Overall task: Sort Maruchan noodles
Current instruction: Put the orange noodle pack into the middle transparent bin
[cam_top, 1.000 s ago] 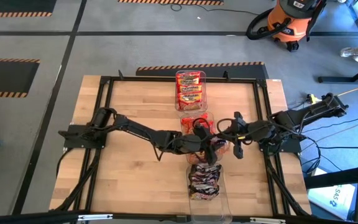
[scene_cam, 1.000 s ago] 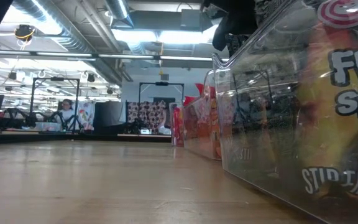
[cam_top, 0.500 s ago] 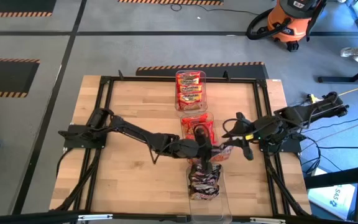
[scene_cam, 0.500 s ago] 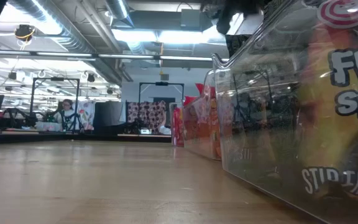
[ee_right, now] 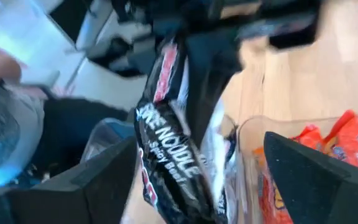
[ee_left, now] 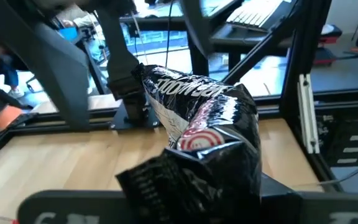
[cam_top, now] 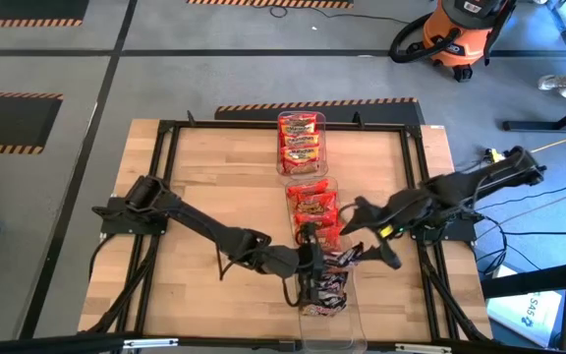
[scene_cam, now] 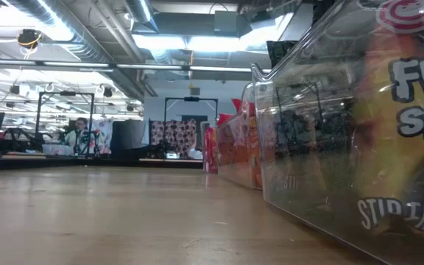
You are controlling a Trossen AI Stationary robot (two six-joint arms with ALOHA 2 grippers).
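Three clear bins are set in a row down the middle of the wooden table (cam_top: 214, 177). The far bin (cam_top: 302, 143) is filled with red-and-yellow noodle packets (cam_top: 301, 138). The middle bin (cam_top: 312, 206) is filled with orange-red packets (cam_top: 312, 204). The near bin (cam_top: 324, 290) is filled with dark packets (cam_top: 324, 287).

The left gripper (cam_top: 308, 264) is stretched from the table's left side to the edge of the near bin. Its fingers are closed tightly on a dark packet (ee_left: 197, 137), which is held crumpled and upright in front of the left wrist camera. In the high view this held packet (cam_top: 340, 258) is seen at the far end of the near bin, just beside the middle bin.

The right gripper (cam_top: 369, 246) is placed just to the right of that packet, above the table between the bins and the right arm's base. Its fingers (ee_right: 303, 180) are spread wide and nothing is gripped between them; in the right wrist view the dark packet (ee_right: 173, 155) is seen hanging ahead of them.

In the low view, the bin walls (scene_cam: 330, 147) fill the right side, and a person (scene_cam: 79, 136) is seen far off in the room.
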